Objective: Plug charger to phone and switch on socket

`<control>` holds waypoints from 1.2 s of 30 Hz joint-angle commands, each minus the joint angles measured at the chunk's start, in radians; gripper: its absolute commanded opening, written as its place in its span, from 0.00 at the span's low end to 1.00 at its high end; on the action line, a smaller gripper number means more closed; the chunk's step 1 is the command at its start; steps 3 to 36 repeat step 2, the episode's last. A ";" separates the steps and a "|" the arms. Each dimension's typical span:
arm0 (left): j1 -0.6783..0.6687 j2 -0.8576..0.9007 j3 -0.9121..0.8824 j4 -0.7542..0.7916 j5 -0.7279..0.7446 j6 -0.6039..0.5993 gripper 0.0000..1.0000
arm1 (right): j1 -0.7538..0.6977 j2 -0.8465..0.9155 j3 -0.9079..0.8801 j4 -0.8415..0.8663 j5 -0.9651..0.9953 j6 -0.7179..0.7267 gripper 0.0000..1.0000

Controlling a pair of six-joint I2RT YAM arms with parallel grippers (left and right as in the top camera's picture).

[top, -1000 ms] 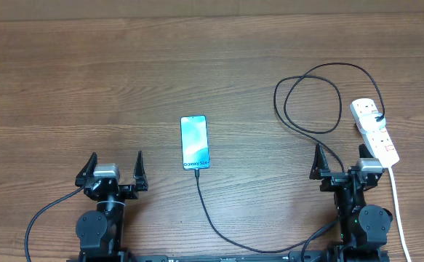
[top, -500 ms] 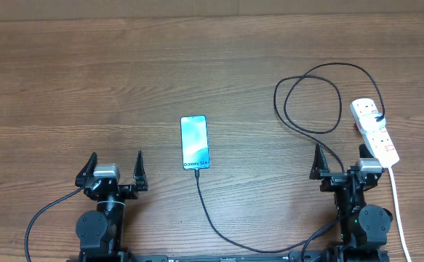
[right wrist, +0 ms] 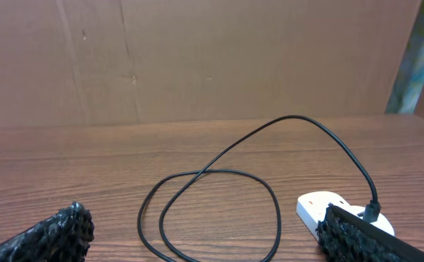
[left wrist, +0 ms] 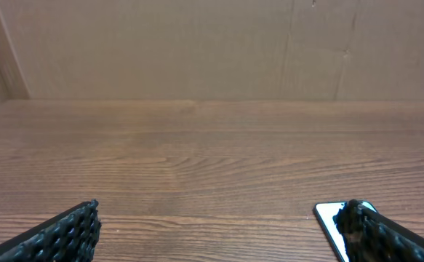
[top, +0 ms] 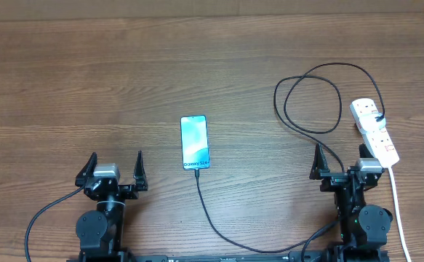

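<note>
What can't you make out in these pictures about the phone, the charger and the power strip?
Overhead: whether the charger tip is seated in the phone, too small to tell.
Overhead: how the socket switches are set, too small.
Left wrist: most of the phone, cut off by the bottom edge and a left gripper finger.
Right wrist: most of the socket, behind a right gripper finger and the bottom edge.
</note>
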 commanded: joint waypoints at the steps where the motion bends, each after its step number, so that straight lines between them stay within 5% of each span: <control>1: 0.000 -0.013 -0.004 -0.002 0.004 0.026 1.00 | -0.005 -0.012 -0.011 0.006 0.009 -0.008 1.00; 36: 0.000 -0.013 -0.004 -0.002 0.004 0.026 0.99 | -0.005 -0.012 -0.011 0.006 0.009 -0.008 1.00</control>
